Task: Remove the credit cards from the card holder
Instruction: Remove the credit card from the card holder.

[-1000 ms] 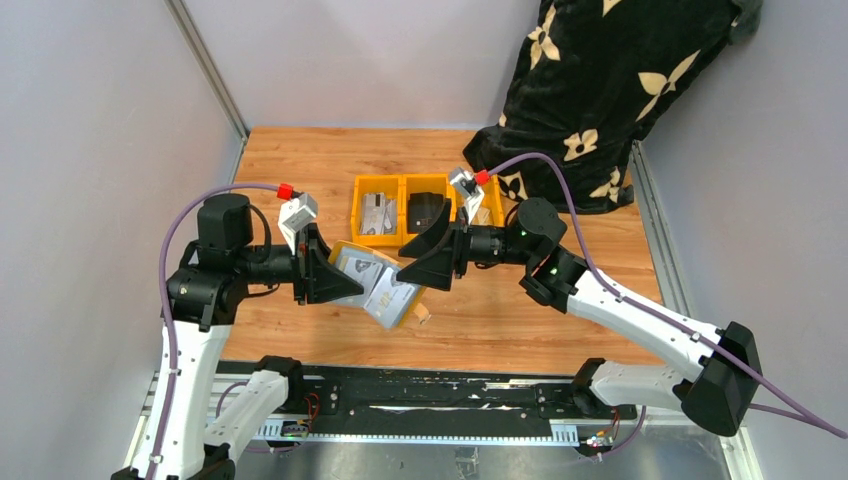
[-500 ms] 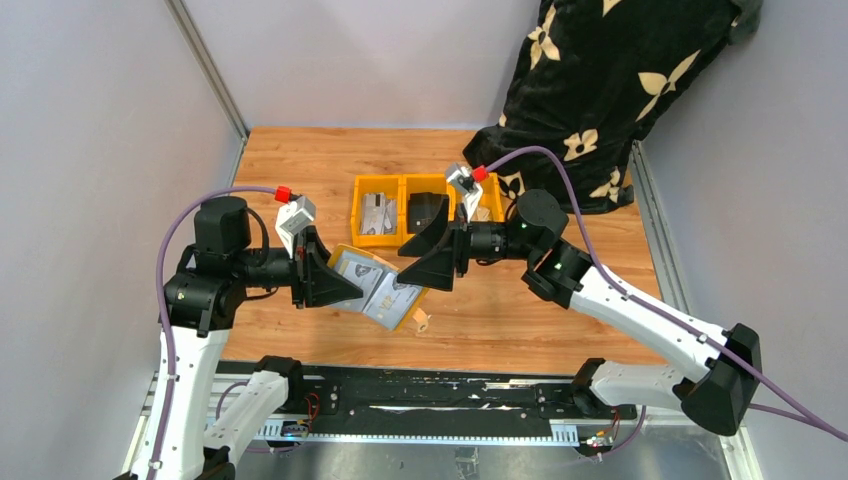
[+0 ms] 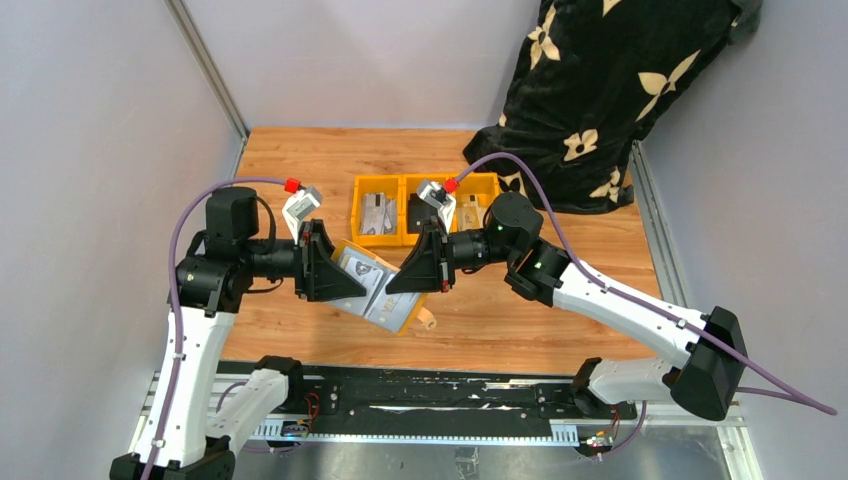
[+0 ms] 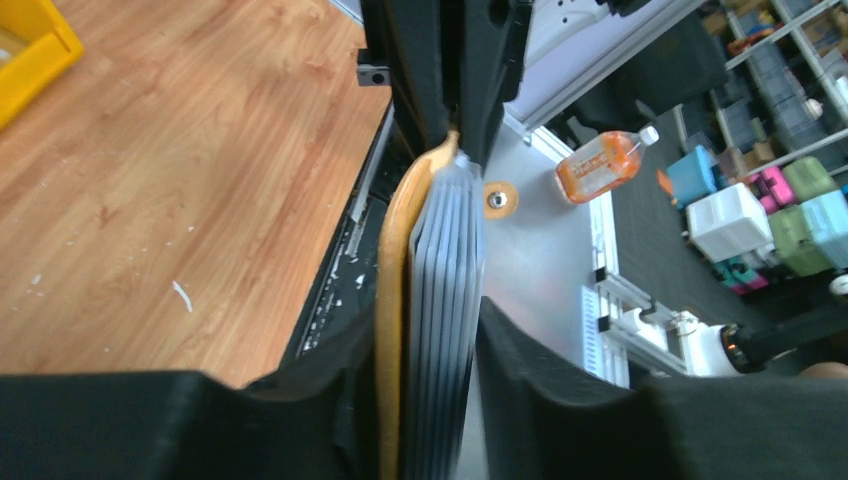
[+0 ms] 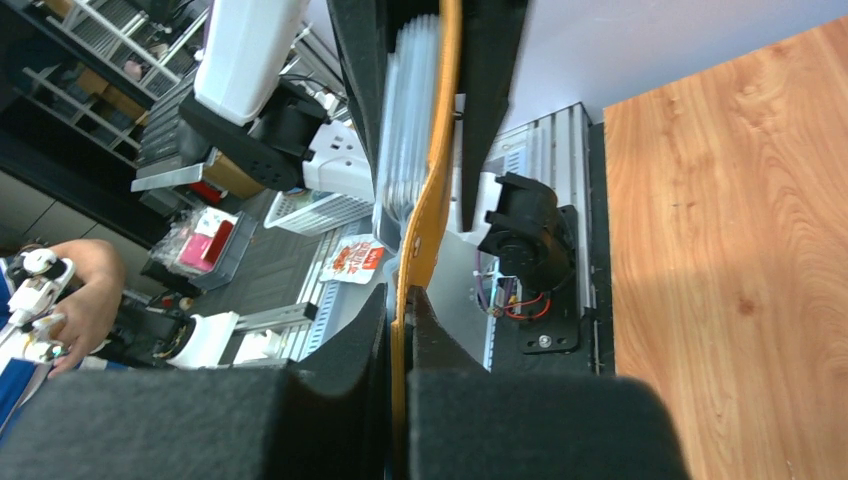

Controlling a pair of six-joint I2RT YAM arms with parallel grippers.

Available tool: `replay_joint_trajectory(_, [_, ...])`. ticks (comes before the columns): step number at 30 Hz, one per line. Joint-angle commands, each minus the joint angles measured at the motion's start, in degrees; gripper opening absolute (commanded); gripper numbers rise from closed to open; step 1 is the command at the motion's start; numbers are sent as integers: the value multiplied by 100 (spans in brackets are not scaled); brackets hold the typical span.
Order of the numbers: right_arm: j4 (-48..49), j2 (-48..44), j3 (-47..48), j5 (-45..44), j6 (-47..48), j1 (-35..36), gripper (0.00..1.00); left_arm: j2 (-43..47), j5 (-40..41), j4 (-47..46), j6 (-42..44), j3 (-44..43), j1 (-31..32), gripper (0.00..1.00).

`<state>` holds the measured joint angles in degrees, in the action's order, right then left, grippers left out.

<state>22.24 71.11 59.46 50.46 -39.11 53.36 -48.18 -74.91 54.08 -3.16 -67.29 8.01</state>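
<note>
**Both tools on the holder, no card isolated yet**

Obs.: The card holder [image 4: 392, 280] hangs in the air between your two arms, above the surface [image 3: 500, 320] near the middle of its near edge. It lies open, with its snap tab [image 3: 427, 321] dangling at the low end.

The left tool [image 4: 428, 325] is clamped across one half, with the tan cover against one finger and the stacked credit cards [image 4: 445, 270] against the other. The right tool [image 5: 400, 300] is pinched together on the other end. In its own wrist view only the tan flap runs between its fingers. The pale card edges sit further along and to one side, outside that pinch.

Risks, as judged from here:
- If you pull now, you pull leather against leather. The holder stretches or twists between the arms and no card comes out.
- The left clamp presses on the whole stack. Even with a card gripped, that squeeze may bind it, and a hard tug could drag the holder free instead.
- If either grip slips, the holder swings from the other one. It hangs close to the near edge, so loose cards could slide off the surface.

Note: confirm that the right pinch has a card edge before you draw it back.
</note>
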Motion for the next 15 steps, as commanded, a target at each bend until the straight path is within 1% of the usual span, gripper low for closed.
replay_joint_trajectory(1, [320, -101, 202, 367, -60, 69, 0, -152, -258, -56, -391, -129, 16, 46])
replay_joint_trajectory(3, [265, -119, 239, 449, -8, 69, 0, -187, -340, -56, -433, -128, 16, 52])
replay_joint_trajectory(5, [160, -124, 282, 468, 28, 67, 0, -206, -470, -52, -463, -125, 16, 54])
replay_joint_trajectory(12, [-115, -82, 421, 448, 93, -26, 0, -79, -1108, -71, -475, 15, 16, 53])
replay_joint_trajectory(15, [-54, -65, 430, 434, 30, -107, 0, 12, -1211, -71, -455, 46, 16, 52])
